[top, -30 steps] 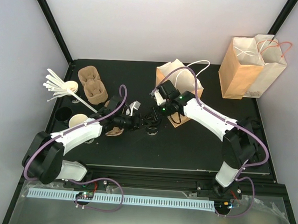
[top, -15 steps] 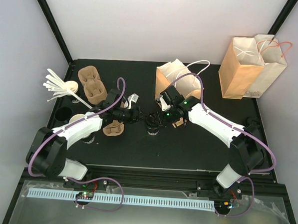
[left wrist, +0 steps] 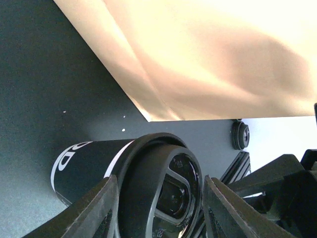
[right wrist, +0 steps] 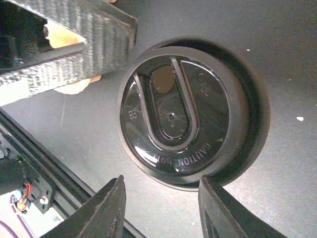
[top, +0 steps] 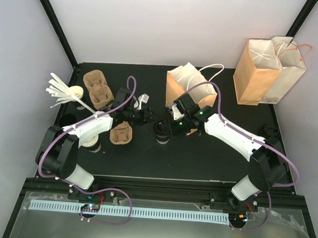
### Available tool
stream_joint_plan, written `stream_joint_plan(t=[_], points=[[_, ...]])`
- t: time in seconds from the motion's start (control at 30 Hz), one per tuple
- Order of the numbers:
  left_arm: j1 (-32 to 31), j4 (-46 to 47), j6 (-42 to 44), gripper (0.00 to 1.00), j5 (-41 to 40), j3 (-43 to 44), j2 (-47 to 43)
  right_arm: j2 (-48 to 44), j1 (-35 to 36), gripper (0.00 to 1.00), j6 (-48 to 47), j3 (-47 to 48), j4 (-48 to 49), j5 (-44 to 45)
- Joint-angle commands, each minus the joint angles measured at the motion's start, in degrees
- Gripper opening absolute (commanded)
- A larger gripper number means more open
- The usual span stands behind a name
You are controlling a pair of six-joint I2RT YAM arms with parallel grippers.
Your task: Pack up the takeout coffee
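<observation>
The takeout coffee (top: 162, 131) stands upright mid-table, a small dark cup with a round black lid. In the right wrist view its lid (right wrist: 181, 114) lies just beyond my right gripper (right wrist: 162, 182), whose fingers are apart and touch nothing. In the top view my right gripper (top: 169, 126) hovers at the cup's right side. My left gripper (top: 147, 117) sits a little to the cup's left. From the left wrist the cup (left wrist: 99, 163) shows side-on past the open left gripper (left wrist: 159, 182), its fingers either side of the lid without gripping it.
An open brown paper bag (top: 190, 83) stands just behind the cup and fills the upper right of the left wrist view (left wrist: 213, 59). Two more bags (top: 268, 71) stand back right. Pulp cup carriers (top: 99, 92), cream cups (top: 86, 131) and white stirrers (top: 62, 90) sit left.
My left gripper has drawn back from the cup toward the back left. My right gripper has shifted a little beside the cup, its jaws narrowing slightly.
</observation>
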Motion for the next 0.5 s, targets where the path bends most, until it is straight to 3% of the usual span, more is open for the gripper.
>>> stream_joint_plan(t=[0.0, 0.17, 0.47], points=[[0.35, 0.95, 1.12, 0.49, 2.88, 3.05, 1.88, -1.42, 0.18, 0.44, 2.57, -0.8, 3.69, -2.56], [0.35, 0.25, 1.4, 0.49, 2.81, 4.19, 2.69, -1.57, -0.03, 0.46, 1.89, 0.55, 1.42, 2.86], [0.57, -6.93, 2.83, 0.54, -5.13, 3.11, -5.17, 0.69, -2.07, 0.45, -1.69, 4.05, -0.26, 6.7]])
